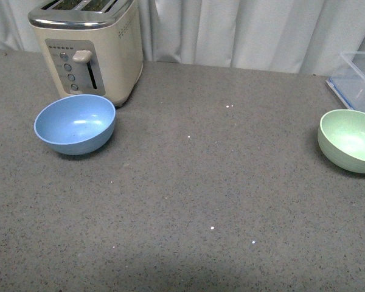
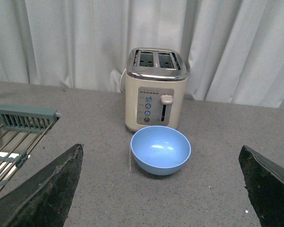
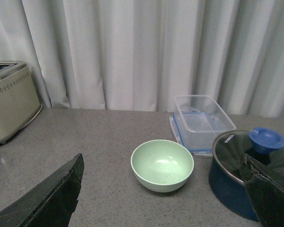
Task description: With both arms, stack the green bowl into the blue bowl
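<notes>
Since neither bowl is gripped yet, I judge that none of the task is done. At left the blue bowl (image 1: pixel 75 123) sits on the surface (image 1: pixel 201 194) just in front of the toaster (image 1: pixel 88 45), with my left claw (image 2: pixel 161 179) spread wide short of it and holding nothing. Well apart at far right sits the green bowl (image 1: pixel 351 140), near a clear container (image 1: pixel 356 79), with my right claw (image 3: pixel 162 189) likewise spread and empty. Pickup and stacking both remain.

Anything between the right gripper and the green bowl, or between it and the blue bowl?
Nothing visible. The open right gripper faces the green bowl directly, and only bare counter lies between it and the blue bowl; the toaster stands behind that bowl.
</notes>
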